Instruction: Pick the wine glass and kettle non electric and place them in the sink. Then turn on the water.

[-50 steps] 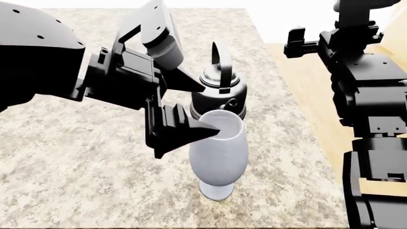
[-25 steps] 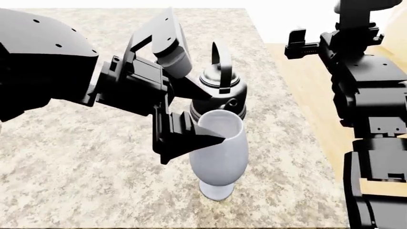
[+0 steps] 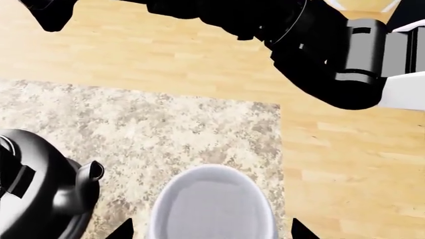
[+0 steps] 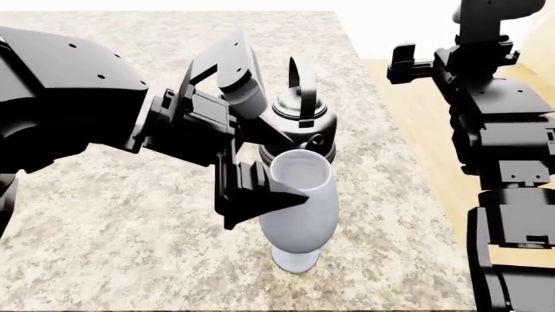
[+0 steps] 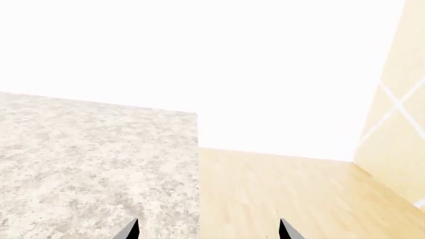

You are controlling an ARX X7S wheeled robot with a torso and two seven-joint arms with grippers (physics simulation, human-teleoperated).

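The left gripper (image 4: 282, 179) is straddling the wine glass (image 4: 299, 211) with its jaws spread wide, not clamping. The wine glass is standing upright and empty on the speckled counter (image 4: 104, 240), just near of the kettle non electric (image 4: 299, 127), lid on. The right gripper (image 5: 208, 230) is hanging spread apart, grasping nothing, over the counter's right edge.

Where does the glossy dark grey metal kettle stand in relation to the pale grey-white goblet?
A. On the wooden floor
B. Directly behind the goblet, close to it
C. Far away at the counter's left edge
B: in the head view the glossy dark grey metal kettle stands on the speckled stone counter just behind the pale grey-white goblet.
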